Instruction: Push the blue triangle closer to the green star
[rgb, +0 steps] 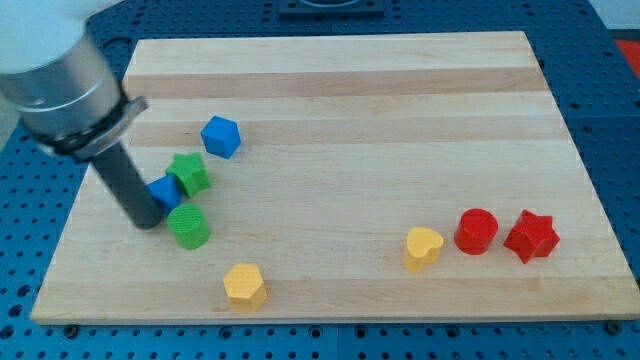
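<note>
Camera view: my tip (146, 220) touches blue triangle (165, 190).

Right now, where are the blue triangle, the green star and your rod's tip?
blue triangle (166, 190): camera view, its visible top face.
green star (189, 172): camera view, centre of top.
my tip (147, 218): camera view, rod's very end.

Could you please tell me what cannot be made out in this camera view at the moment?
- Blue triangle: the rod covers its left part, so its full outline is hidden.
- My tip: it sits at the blue triangle's left, beside the green cylinder; real contact cannot be judged.
- Blue triangle and green star: they look touching, but any gap is too small to tell.
- Arm: cut off by the view's top left edge, and blurred.
</note>
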